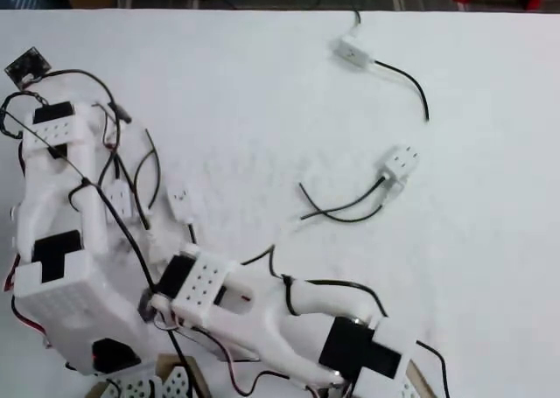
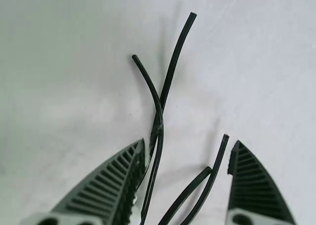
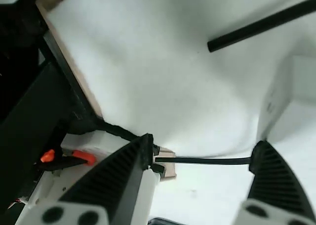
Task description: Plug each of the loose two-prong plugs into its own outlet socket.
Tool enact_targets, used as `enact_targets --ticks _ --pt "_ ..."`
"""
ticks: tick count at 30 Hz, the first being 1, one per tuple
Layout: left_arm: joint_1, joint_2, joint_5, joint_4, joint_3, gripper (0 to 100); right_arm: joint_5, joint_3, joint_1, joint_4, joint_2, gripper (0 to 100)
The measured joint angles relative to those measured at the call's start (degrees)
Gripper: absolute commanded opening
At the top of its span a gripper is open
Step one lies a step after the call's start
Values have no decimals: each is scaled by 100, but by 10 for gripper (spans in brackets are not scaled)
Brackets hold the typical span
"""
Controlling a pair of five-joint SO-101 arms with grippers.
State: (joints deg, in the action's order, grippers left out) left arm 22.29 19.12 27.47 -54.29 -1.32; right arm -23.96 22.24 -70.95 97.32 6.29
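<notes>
Left end effector (image 2: 189,142) spread wide around black wires (image 2: 160,106); right end effector (image 3: 205,140) wide (wire (image 3: 202,160) crossing gap).

Right gripper (image 3: 205,147): jaws stand apart over the white bench (image 3: 148,62). A thin black cable (image 3: 202,160) spans the gap from one jaw to the other. A white block (image 3: 291,96) sits just beside one jaw. A thicker black cable end (image 3: 261,24) lies beyond it.

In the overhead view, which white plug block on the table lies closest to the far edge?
The block whose single black cord curves away rightward; the other corded block lies farther from that edge.
</notes>
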Motion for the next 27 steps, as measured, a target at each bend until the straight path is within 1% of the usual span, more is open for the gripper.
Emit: enact_targets --ticks 3,8,15,18,21,23,27 --pt "0 0 0 0 0 276 26 0 -53 0 0 308" --pt "0 0 0 0 0 276 281 -79 -167 0 0 308" --pt "0 0 0 0 0 276 290 -536 -281 0 9 308" --pt "0 0 0 0 0 276 290 -677 -211 26 9 308" --pt "0 0 0 0 0 276 158 -870 334 26 9 308" --pt "0 0 0 0 0 276 -229 -905 879 -9 9 308" --pt "0 0 0 0 0 276 -897 -668 1864 -519 9 308"
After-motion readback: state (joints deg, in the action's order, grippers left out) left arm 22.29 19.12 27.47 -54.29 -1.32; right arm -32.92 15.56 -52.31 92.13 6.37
